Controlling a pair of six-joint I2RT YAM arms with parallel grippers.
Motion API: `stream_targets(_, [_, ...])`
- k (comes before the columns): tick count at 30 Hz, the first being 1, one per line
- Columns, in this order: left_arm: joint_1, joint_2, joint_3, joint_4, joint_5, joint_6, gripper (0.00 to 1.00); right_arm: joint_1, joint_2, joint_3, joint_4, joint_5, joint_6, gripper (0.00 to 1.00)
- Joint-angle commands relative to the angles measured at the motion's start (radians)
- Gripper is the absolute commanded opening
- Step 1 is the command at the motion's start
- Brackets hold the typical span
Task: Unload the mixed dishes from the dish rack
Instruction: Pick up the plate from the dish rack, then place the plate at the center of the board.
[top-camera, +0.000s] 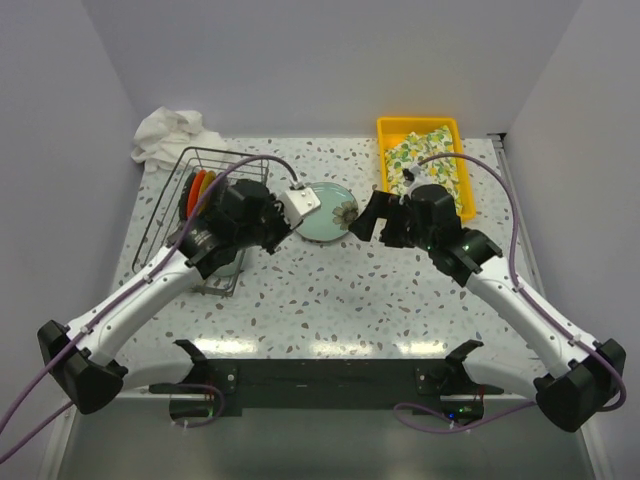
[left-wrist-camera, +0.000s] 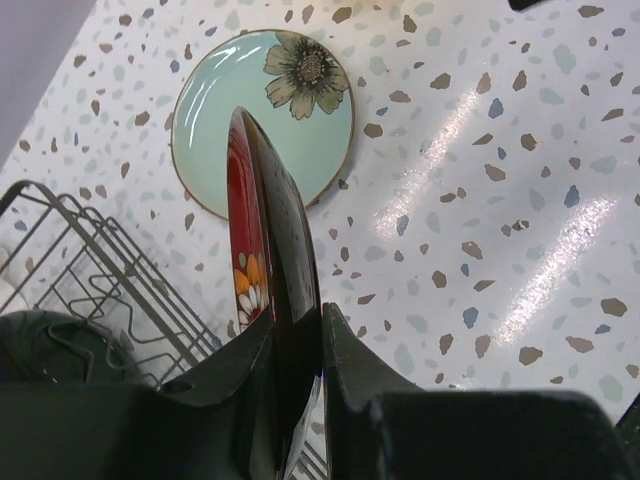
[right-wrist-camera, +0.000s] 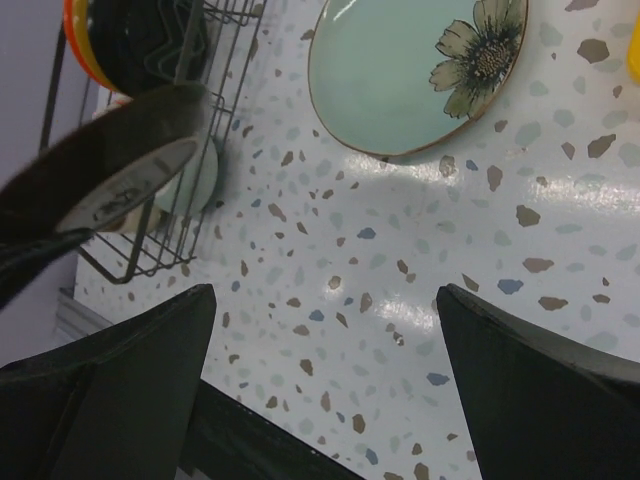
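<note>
Carrying step in hand, by my reading. Far left, a crumpled white cloth (top-camera: 165, 132) lay beyond the far corner of the dish rack (top-camera: 195, 205). Orange plates (top-camera: 201, 187) stood upright among the tines, with darker ones beside them; count uncertain. At the rack's right side, the left gripper (left-wrist-camera: 297, 328) was clamped on the rim of the dark red patterned plate (left-wrist-camera: 275, 240). It held the plate on edge, out of the rack and above the table (top-camera: 330, 290). Just right of it, the pale green plate (top-camera: 326, 212) lay flat on the table, flower up.

Next move, as I judge it: roll the wrist to bring the red plate toward flat. Then lower it gently, onto bare table or stacked on the green one.

The right gripper (top-camera: 362, 226) hovered at the green plate's right edge, jaws spread wide and empty, near enough to crowd a placement there. The yellow tray (top-camera: 418, 121) with its lemon-print cloth (top-camera: 430, 165) sat far right, out of the way.
</note>
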Motion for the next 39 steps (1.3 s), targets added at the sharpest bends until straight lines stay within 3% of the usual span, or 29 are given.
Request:
stream_targets(1, [-0.11,-0.066,-0.085,0.227,-0.165,0.128,0.0,-0.011,-0.03,0.071,-0.035,0.02,0.114,0.96])
stream_targets(13, [-0.383,-0.002,-0.23,0.523,-0.471,0.331,0.0,-0.025,0.021,0.097,0.001,-0.089,0.189,0.95])
stream_targets(19, [-0.457,0.072,-0.24,0.632,-0.532,0.406,0.0,-0.025,0.077,0.093,0.024,-0.157,0.2,0.93])
stream_targets(26, [-0.486,0.13,-0.246,0.715,-0.584,0.455,0.0,-0.025,0.139,0.079,0.05,-0.213,0.206,0.81])
stream_targets(29, [-0.492,0.138,-0.25,0.736,-0.577,0.455,0.0,-0.025,0.159,0.065,0.065,-0.227,0.211,0.71])
stream_targets(32, [-0.494,0.156,-0.263,0.741,-0.577,0.445,0.0,-0.025,0.168,0.059,0.07,-0.225,0.212,0.51])
stream_targets(33, [-0.495,0.159,-0.266,0.741,-0.58,0.44,0.0,-0.025,0.168,0.057,0.07,-0.222,0.212,0.38])
stream_targets(36, [-0.5,0.163,-0.28,0.746,-0.586,0.419,0.0,-0.026,0.165,0.05,0.068,-0.202,0.212,0.2])
stream_targets(37, [-0.5,0.161,-0.284,0.749,-0.586,0.411,0.06,-0.026,0.165,0.045,0.068,-0.199,0.212,0.1])
stream_targets(39, [-0.5,0.158,-0.298,0.752,-0.587,0.385,0.18,-0.031,0.165,0.037,0.07,-0.193,0.22,0.03])
